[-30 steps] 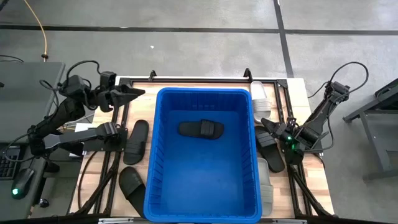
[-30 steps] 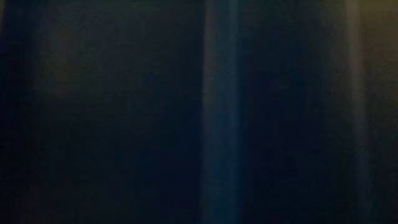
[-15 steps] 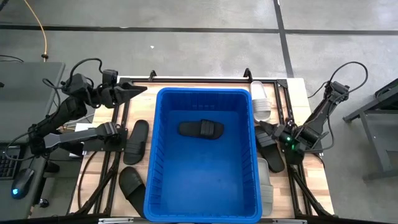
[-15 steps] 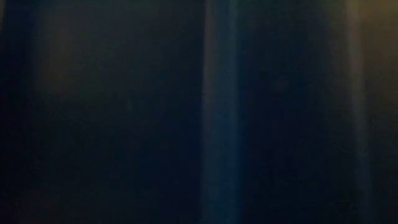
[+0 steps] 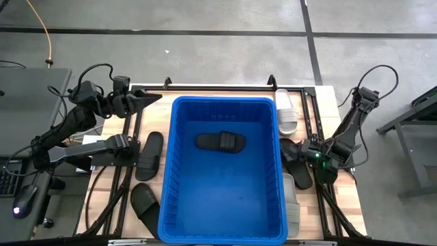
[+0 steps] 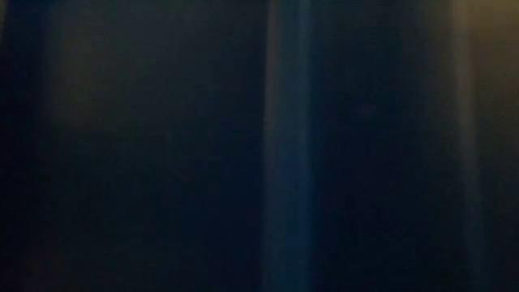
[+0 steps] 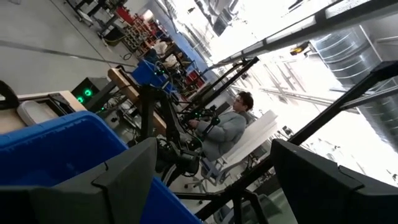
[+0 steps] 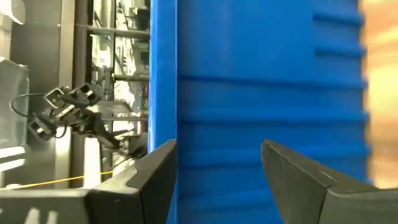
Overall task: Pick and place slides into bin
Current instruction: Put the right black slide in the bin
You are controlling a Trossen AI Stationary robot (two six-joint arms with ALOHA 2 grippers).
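Right gripper (image 8: 217,180) jaws parted, empty, facing ribbed blue plastic bin (image 8: 267,81); matte black slide (image 5: 298,164) seemingly just below fingers. Left gripper (image 5: 151,100) spread wide, empty.

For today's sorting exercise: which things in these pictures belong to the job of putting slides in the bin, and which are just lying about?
Job:
bin
black slide in the bin
black slides on the table
white slide
left hand
right hand

Lying about:
yellow cable
seated person

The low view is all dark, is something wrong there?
Yes, that is odd. The low view shows only dark blue blur, most likely because the bin stands right against that camera. Otherwise nothing looks spilled or broken: one black slide lies in the bin, the others lie flat on the table.
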